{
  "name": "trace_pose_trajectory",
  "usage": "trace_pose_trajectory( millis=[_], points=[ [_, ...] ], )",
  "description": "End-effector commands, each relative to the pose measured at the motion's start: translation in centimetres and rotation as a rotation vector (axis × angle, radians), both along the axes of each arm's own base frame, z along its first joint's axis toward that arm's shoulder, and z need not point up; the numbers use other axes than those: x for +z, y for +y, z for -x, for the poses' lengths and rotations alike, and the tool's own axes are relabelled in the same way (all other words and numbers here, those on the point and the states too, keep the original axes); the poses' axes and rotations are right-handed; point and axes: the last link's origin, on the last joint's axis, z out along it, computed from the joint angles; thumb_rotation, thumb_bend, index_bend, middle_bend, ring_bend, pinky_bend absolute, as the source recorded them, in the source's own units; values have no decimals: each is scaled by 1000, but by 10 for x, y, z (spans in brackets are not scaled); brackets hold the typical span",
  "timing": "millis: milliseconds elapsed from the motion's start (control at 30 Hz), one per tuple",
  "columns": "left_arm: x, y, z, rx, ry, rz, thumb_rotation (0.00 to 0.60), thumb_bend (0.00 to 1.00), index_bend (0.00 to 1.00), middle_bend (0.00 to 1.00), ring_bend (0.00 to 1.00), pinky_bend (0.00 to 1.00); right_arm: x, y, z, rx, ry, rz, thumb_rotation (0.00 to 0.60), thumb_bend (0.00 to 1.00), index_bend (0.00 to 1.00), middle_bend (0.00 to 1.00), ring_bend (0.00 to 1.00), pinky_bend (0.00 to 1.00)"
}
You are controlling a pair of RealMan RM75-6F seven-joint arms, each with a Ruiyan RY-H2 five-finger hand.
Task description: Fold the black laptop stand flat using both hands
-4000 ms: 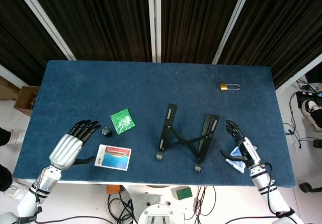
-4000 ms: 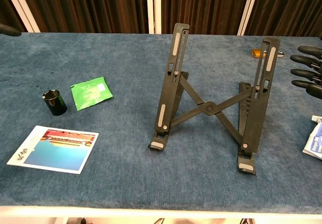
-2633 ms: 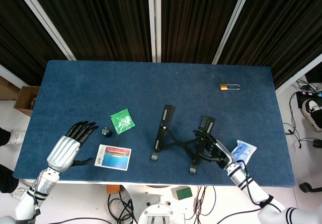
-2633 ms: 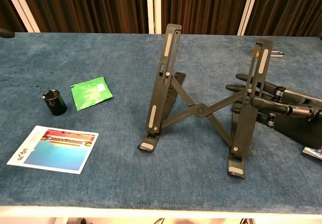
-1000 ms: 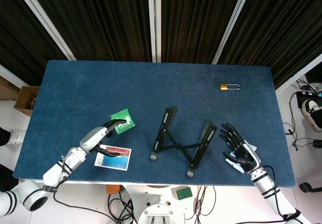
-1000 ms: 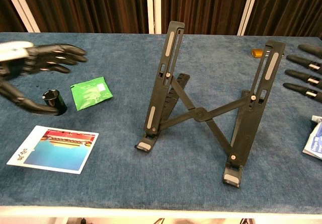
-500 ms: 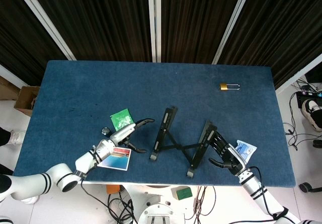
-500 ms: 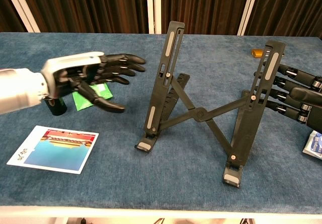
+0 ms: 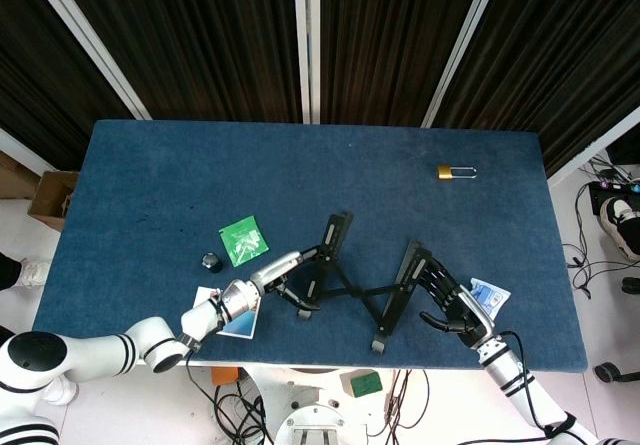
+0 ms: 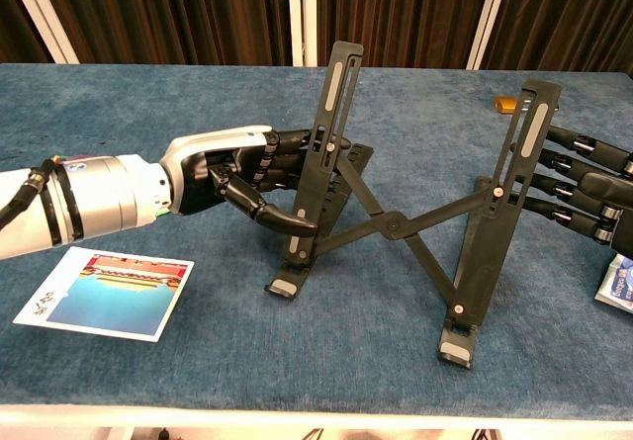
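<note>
From the head view, the black laptop stand sits opened out near the front edge of the blue table, its 2 rails joined by a crossed brace. My left hand is at the stand's left rail, fingers reaching around it. My right hand lies against the outer side of the right rail, fingers extended. A green packet and a small black cap lie to the left; a brass padlock is well apart, toward the far right.

From the chest view, the black laptop stand stands upright on its 2 feet. My left hand curls around the left rail, thumb in front, fingers behind. My right hand has its fingers straight and apart, touching the right rail from outside; I cannot tell whether it grips.

I judge this the bracing step. Next, both hands should press the rails together, collapsing the crossed brace.
</note>
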Motion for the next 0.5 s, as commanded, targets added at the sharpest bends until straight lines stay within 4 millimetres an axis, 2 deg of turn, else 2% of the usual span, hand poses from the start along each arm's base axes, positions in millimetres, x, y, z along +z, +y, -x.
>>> trace_pose_trajectory(
  millis=[33,500],
  points=[
    [0,1,1,5,6,-1,600,117,98,148,209,112,0,0,0,0,-3,0,600,183,0,17,0,0],
    [12,-1,3,21,5,-18,600,117,96,118,434,163,1,1,1,8,-15,4,600,183,0,16,0,0]
  ],
)
